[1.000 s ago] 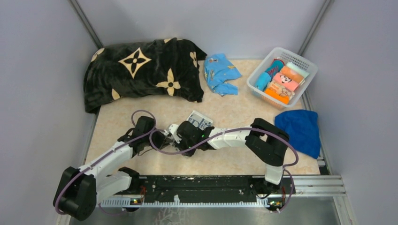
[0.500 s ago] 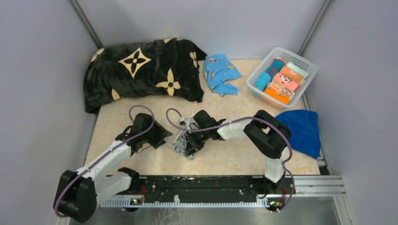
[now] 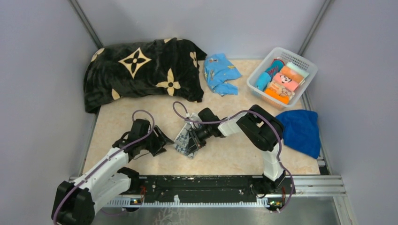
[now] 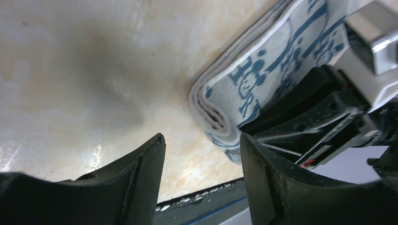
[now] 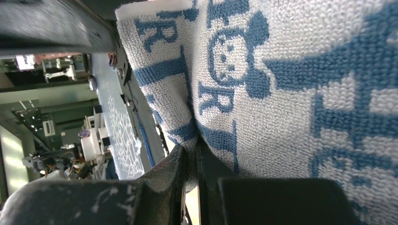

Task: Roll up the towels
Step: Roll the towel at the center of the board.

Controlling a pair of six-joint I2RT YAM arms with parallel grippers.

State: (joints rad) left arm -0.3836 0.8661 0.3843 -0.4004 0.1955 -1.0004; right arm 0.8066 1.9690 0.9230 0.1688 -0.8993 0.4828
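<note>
The white towel with dark-blue print (image 3: pixel 184 140) lies folded in several layers on the table centre. My right gripper (image 3: pixel 192 139) is shut on it; in the right wrist view (image 5: pixel 191 154) the fingers pinch a fold of the towel (image 5: pixel 300 84). My left gripper (image 3: pixel 162 139) is open and empty just left of the towel; in the left wrist view (image 4: pixel 202 140) the towel's layered edge (image 4: pixel 225 103) lies just beyond its fingertips. The small turquoise towel (image 3: pixel 220 72) lies crumpled at the back. The royal-blue towel (image 3: pixel 300 131) lies at the right edge.
A black blanket with cream flowers (image 3: pixel 141 70) covers the back left. A white basket (image 3: pixel 307 67) with several rolled cloths stands at the back right. The metal rail (image 3: pixel 211 185) runs along the near edge. Grey walls close in both sides.
My right gripper turned and shifted back with the printed towel, which now stands more on edge. My left gripper let go and opened.
</note>
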